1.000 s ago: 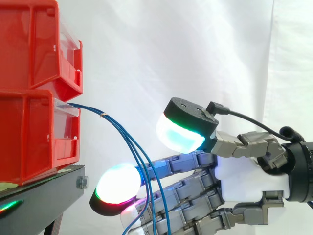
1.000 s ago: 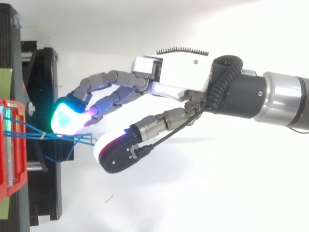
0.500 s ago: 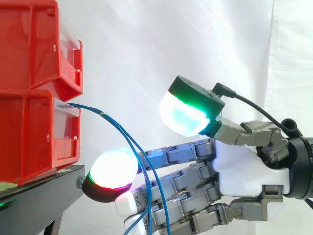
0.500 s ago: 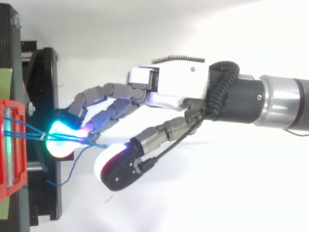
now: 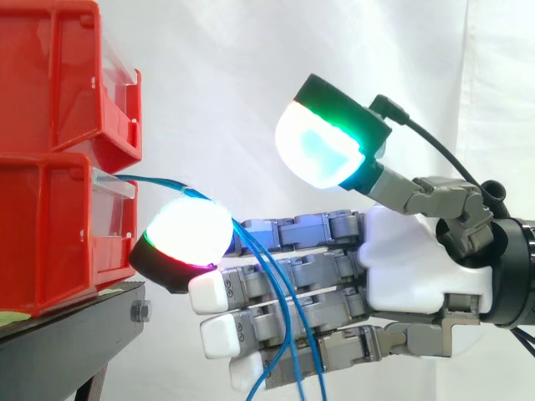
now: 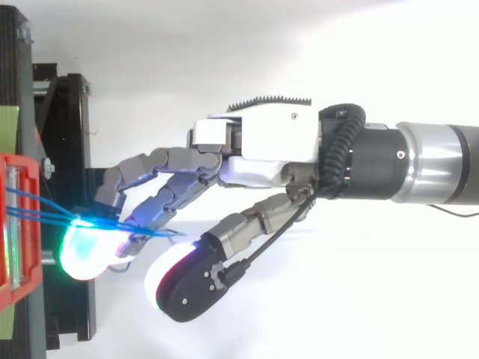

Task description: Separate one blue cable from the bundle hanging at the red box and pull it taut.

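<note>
The blue cables (image 5: 155, 181) leave the front edge of the lower red box (image 5: 50, 234) as one bundle, pass over my top fingertip (image 5: 188, 238) and fall across my fingers (image 5: 334, 288); none is separated yet. In the last second my hand (image 5: 410, 267) has risen and come closer to the box, so the bundle now rests on it. The hand is open, though, with fingers almost straight and thumb (image 5: 326, 154) well apart, so I judge that choosing one cable is still ahead. The side view shows this fall, while the top view shows the cables starting slightly apart at the box and meeting at the fingertip.
</note>
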Robot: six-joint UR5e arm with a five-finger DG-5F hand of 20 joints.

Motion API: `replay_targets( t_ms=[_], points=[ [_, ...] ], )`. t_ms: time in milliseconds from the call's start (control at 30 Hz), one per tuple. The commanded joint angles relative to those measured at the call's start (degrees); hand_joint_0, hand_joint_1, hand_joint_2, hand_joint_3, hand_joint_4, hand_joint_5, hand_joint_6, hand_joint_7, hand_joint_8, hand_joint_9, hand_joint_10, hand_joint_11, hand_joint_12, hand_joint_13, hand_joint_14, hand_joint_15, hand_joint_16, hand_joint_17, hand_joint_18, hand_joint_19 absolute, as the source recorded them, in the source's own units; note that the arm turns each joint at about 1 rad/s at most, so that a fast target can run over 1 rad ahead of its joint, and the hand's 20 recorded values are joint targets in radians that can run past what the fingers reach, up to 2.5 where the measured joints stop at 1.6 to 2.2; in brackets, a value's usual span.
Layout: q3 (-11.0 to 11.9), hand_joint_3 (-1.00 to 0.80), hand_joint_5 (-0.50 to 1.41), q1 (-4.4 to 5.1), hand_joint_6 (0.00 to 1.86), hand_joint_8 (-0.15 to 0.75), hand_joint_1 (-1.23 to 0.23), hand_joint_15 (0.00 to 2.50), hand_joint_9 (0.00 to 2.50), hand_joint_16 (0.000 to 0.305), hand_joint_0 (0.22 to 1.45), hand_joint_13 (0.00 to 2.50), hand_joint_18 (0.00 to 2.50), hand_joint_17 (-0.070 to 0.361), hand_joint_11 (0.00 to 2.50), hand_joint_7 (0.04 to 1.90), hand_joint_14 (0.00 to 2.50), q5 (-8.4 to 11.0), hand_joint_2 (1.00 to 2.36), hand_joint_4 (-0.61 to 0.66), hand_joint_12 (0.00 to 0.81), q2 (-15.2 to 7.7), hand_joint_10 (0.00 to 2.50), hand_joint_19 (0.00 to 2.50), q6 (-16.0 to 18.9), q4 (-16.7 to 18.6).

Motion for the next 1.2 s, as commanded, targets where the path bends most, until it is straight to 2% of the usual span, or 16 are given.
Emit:
replay_targets(
  t_ms=[0, 167, 200, 267, 367, 467, 633, 833, 967, 1167],
  points=[
    [0.00, -0.47, -0.15, -0.06, 0.50, 0.229, -0.71, 0.32, 0.70, 0.034, 0.61, 0.71, 0.57, 0.077, 0.24, 0.94, 0.01, -0.12, 1.00, 0.22, 0.288, 0.00, 0.01, 0.30, 0.29, 0.29],
    [-0.09, -0.49, -0.15, -0.59, 0.50, 0.230, -0.71, 0.33, 0.70, 0.035, 0.61, 0.72, 0.57, 0.078, 0.24, 0.94, 0.01, -0.12, 1.00, 0.21, 0.289, 0.00, 0.01, 0.31, -0.41, 0.02],
    [-0.18, -0.49, -0.15, -1.03, 0.50, 0.229, -0.70, 0.33, 0.70, 0.035, 0.60, 0.72, 0.58, 0.078, 0.25, 0.93, 0.01, -0.12, 1.00, 0.22, 0.290, -0.18, 0.01, 0.31, -2.69, -0.15],
    [0.09, -0.50, -0.15, -1.38, 0.50, 0.229, -0.70, 0.33, 0.70, 0.035, 0.60, 0.72, 0.58, 0.078, 0.24, 0.93, 0.01, -0.20, 1.00, 0.22, 0.291, -2.02, 0.01, 0.31, -4.63, 0.02],
    [0.35, -0.50, -0.15, -1.73, 0.50, 0.231, -0.70, 0.34, 0.70, 0.035, 0.59, 0.73, 0.58, 0.079, 0.25, 0.92, 0.01, -0.73, 1.00, 0.21, 0.292, -3.16, 0.01, 0.32, -5.07, 0.90],
    [1.23, -0.50, -0.15, -1.73, 0.50, 0.229, -0.70, 0.34, 0.70, 0.035, 0.59, 0.73, 0.58, 0.079, 0.24, 0.92, 0.01, -0.64, 1.00, 0.21, 0.293, -3.78, 0.01, 0.32, -5.07, 1.43],
    [1.23, -0.50, -0.15, -1.47, 0.50, 0.231, -0.69, 0.34, 0.70, 0.036, 0.58, 0.73, 0.59, 0.080, 0.25, 0.92, 0.01, 0.24, 1.00, 0.21, 0.295, -3.69, 0.01, 0.32, -6.30, 0.64],
    [1.23, -0.50, -0.15, -1.64, 0.50, 0.232, -0.67, 0.35, 0.71, 0.036, 0.57, 0.75, 0.59, 0.081, 0.25, 0.93, 0.01, -0.20, 1.00, 0.22, 0.295, -3.78, 0.01, 0.32, -6.12, 1.08],
    [1.32, -0.50, -0.15, -1.73, 0.50, 0.233, -0.66, 0.35, 0.71, 0.036, 0.58, 0.76, 0.60, 0.081, 0.26, 0.95, 0.01, -1.43, 1.00, 0.22, 0.295, -3.69, 0.01, 0.33, -5.77, 2.84],
    [1.41, -0.50, -0.14, -1.73, 0.50, 0.232, -0.62, 0.36, 0.73, 0.036, 0.58, 0.78, 0.61, 0.081, 0.28, 0.99, 0.01, -1.52, 1.00, 0.21, 0.293, -3.69, 0.01, 0.33, -5.42, 4.07]
  ],
)
